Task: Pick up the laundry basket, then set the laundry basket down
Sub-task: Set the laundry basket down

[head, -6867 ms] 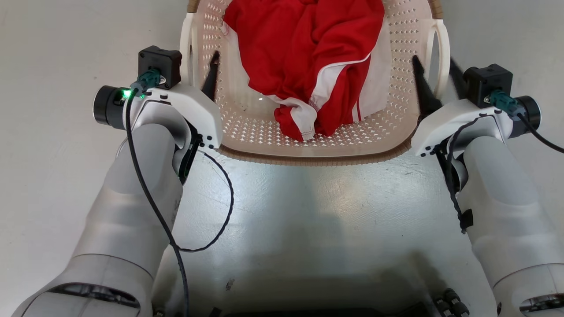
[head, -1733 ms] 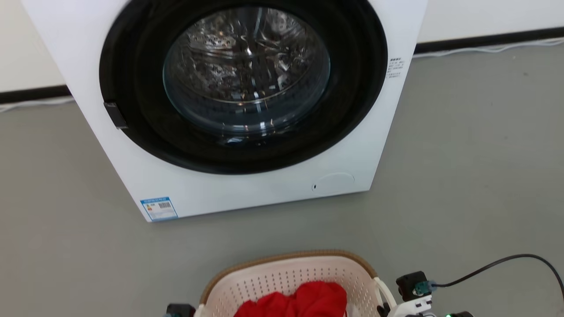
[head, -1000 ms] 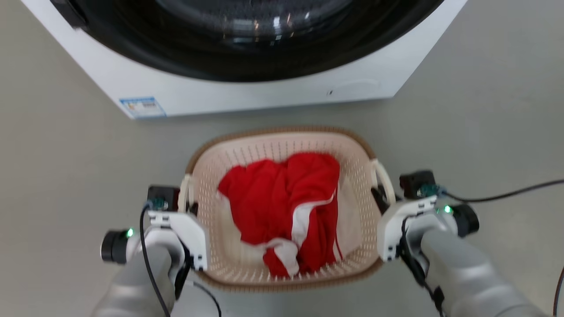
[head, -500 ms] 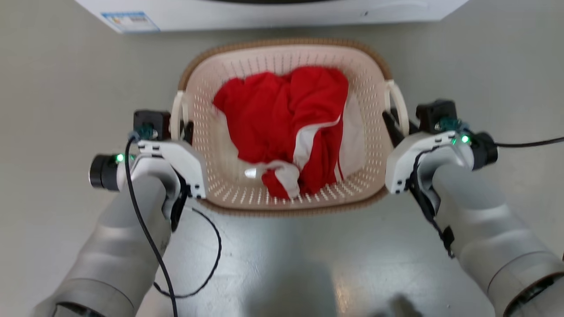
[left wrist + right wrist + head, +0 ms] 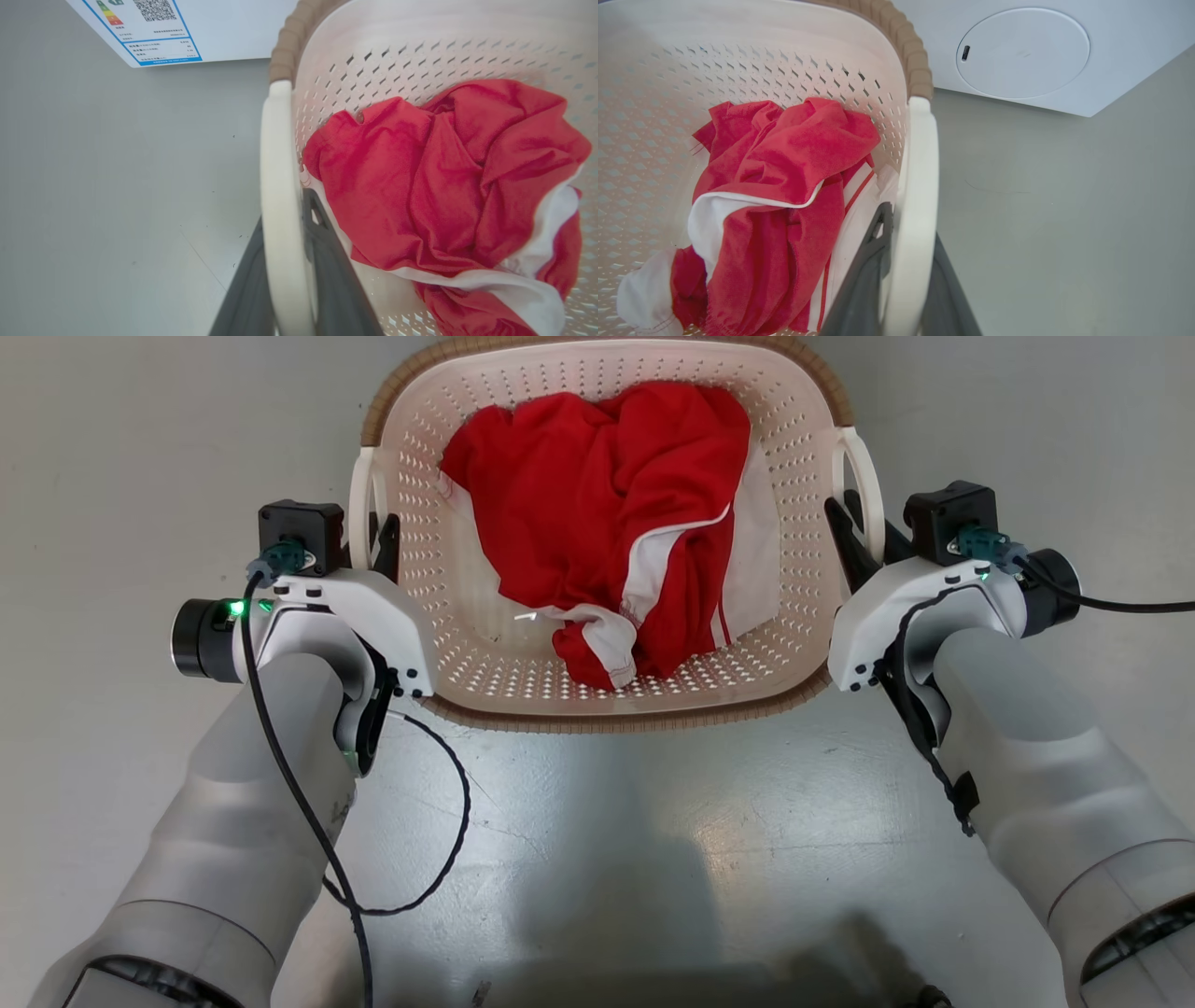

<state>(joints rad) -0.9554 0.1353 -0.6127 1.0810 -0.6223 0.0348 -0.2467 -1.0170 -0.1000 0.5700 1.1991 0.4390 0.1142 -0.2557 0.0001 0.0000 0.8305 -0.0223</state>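
Note:
The laundry basket is cream and perforated with a brown rim, and it fills the top middle of the head view with a red and white garment inside. My left gripper is shut on its left loop handle, one dark finger inside the wall and one outside. My right gripper is shut the same way on the right handle. In the wrist views, the left gripper and the right gripper each straddle a white handle. I cannot tell whether the basket touches the floor.
The white washer's lower front stands just beyond the basket, with its label and round cover showing. Grey floor lies on both sides. A black cable loops from my left forearm.
The head camera has tilted down, so the washer has slid out of the top and the basket sits higher and larger in view. Both grippers keep their hold on the handles.

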